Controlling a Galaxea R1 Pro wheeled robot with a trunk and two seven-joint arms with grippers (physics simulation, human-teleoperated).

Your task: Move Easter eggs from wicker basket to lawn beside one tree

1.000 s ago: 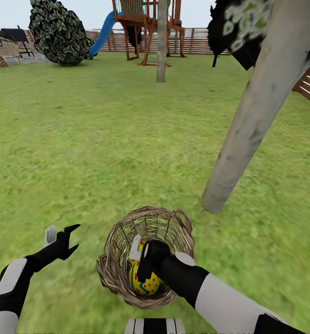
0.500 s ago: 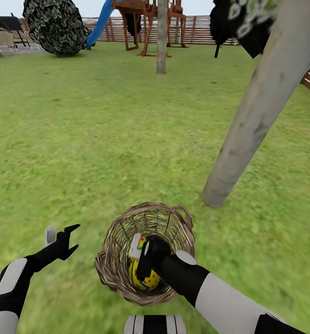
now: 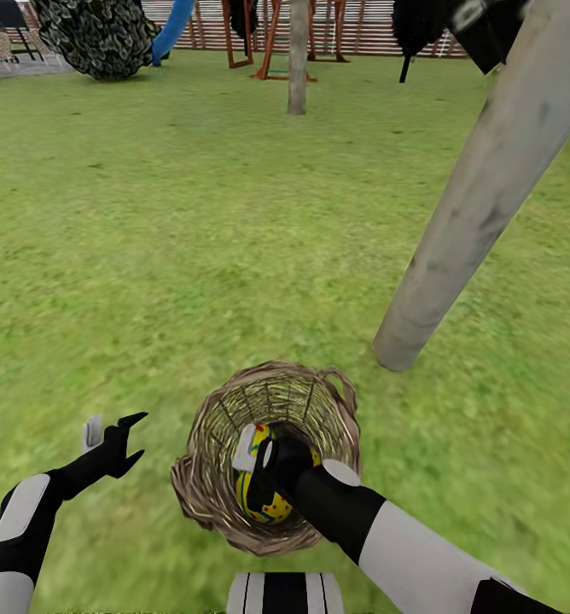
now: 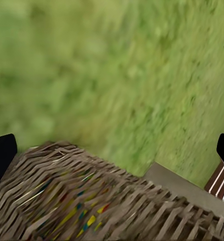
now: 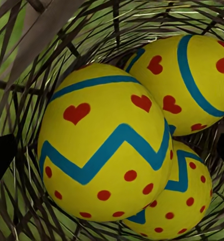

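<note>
Reaching into the wicker basket (image 3: 268, 456), the right gripper (image 3: 264, 452) hangs spread, gripping nothing, over 3 eggs (image 5: 104, 150). Nearest egg's long axis runs 10-to-4; the left gripper (image 3: 110, 435), open and empty, sits at the basket's 9 o'clock.

Both arms are showing the same build in the head view: glossy white shells on the forearms giving way to matte black wrists. The left arm (image 3: 25, 520) is wearing a pale grey oblong panel on its black section. The left pincer (image 3: 113, 437) is pairing two black pointed fingers. The right pincer (image 3: 259, 465) is likewise black-fingered, with a pale panel on the hand. Black-and-white stripes are marking the trunk (image 3: 285, 593).
</note>
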